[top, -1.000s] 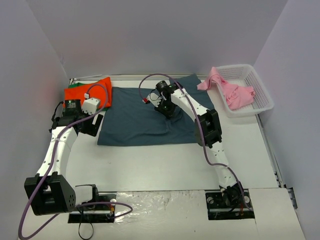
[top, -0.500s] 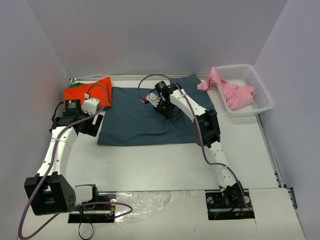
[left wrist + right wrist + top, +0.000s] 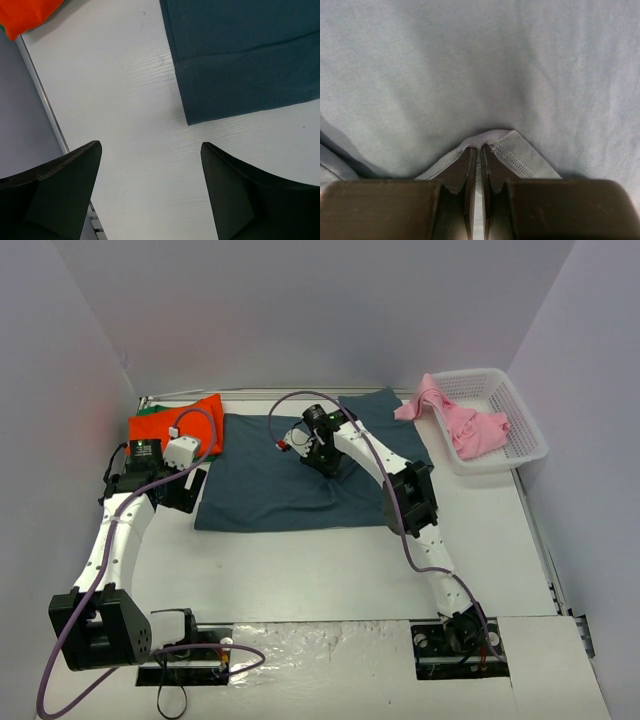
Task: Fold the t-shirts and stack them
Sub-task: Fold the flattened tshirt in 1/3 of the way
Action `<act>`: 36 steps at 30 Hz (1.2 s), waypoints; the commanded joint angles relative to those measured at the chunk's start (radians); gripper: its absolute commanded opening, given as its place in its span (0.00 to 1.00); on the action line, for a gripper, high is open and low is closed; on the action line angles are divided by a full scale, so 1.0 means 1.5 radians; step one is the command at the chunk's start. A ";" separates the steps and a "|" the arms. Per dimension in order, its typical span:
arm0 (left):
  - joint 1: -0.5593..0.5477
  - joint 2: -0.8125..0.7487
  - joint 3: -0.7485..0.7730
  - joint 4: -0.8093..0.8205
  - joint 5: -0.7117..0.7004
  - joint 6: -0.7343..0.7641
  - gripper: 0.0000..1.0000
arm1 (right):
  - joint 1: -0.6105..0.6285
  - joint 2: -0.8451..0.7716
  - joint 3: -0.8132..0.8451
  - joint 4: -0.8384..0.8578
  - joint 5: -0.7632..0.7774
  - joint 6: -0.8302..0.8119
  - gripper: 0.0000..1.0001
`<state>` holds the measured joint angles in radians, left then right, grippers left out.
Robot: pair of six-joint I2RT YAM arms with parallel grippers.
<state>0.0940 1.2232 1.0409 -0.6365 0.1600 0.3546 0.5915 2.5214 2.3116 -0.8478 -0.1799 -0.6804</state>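
On the far middle of the counter (image 3: pixel 300 570), right pincer (image 3: pixel 479 149): clamped tight on a raised, hemmed fold of the slate-blue t-shirt (image 3: pixel 265 485).
Slate-blue t-shirt: spread flat over the far centre, creased around the pinch.
Left pincer (image 3: pixel 150 147): jaws wide apart, holding nothing, above bare counter just beside that shirt's near-left corner.
Orange-red t-shirt (image 3: pixel 190 412): folded at the far left, just beside the blue one's left edge.
Green t-shirt (image 3: pixel 148 410): a sliver showing at the orange-red one's far-left edge.
Pink t-shirt (image 3: pixel 462 425): crumpled, draped over the left rim of the white basket (image 3: pixel 525 425), far right.
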 commanded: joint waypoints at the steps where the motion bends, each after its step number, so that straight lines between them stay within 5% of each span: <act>1: 0.005 -0.009 0.002 0.012 0.002 -0.002 0.79 | 0.010 -0.017 0.001 -0.005 -0.002 -0.015 0.00; 5: 0.005 -0.010 0.000 0.013 0.002 -0.002 0.79 | 0.015 -0.009 0.002 -0.002 0.003 -0.021 0.00; 8: 0.006 -0.008 -0.001 0.014 0.004 -0.003 0.80 | 0.018 -0.006 0.005 0.004 0.008 -0.020 0.12; 11: 0.005 -0.006 -0.001 0.014 0.006 -0.001 0.80 | 0.021 -0.020 0.003 0.024 0.025 -0.009 0.41; 16: 0.005 -0.007 0.001 0.015 0.017 0.000 0.80 | 0.020 -0.121 -0.045 0.105 0.058 0.016 0.49; 20: 0.005 -0.008 0.006 0.010 0.030 0.000 0.79 | 0.020 -0.197 -0.064 0.125 0.107 0.022 0.79; 21: 0.005 -0.009 0.008 0.010 0.033 0.000 0.79 | 0.019 -0.211 -0.082 0.134 0.116 0.025 1.00; 26: 0.001 -0.012 0.004 0.005 0.053 0.025 0.80 | -0.013 -0.335 -0.212 0.155 0.127 0.030 1.00; 31: -0.006 0.001 -0.020 -0.008 0.068 0.062 0.70 | -0.094 -0.470 -0.422 0.153 -0.004 0.051 1.00; 33: -0.011 0.001 -0.034 -0.014 0.081 0.069 0.65 | -0.128 -0.515 -0.474 0.153 -0.034 0.064 0.80; 34: -0.014 -0.001 -0.038 -0.015 0.085 0.074 0.61 | -0.136 -0.528 -0.523 0.154 -0.033 0.067 0.62; 35: -0.015 -0.005 -0.041 -0.019 0.094 0.077 0.59 | -0.141 -0.541 -0.545 0.154 -0.027 0.075 0.24; 36: -0.017 -0.009 -0.046 -0.023 0.099 0.080 0.57 | -0.145 -0.560 -0.565 0.154 -0.014 0.080 0.10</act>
<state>0.0795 1.2240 0.9760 -0.6456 0.2600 0.4343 0.3828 1.7451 1.5455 -0.5838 -0.1650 -0.6006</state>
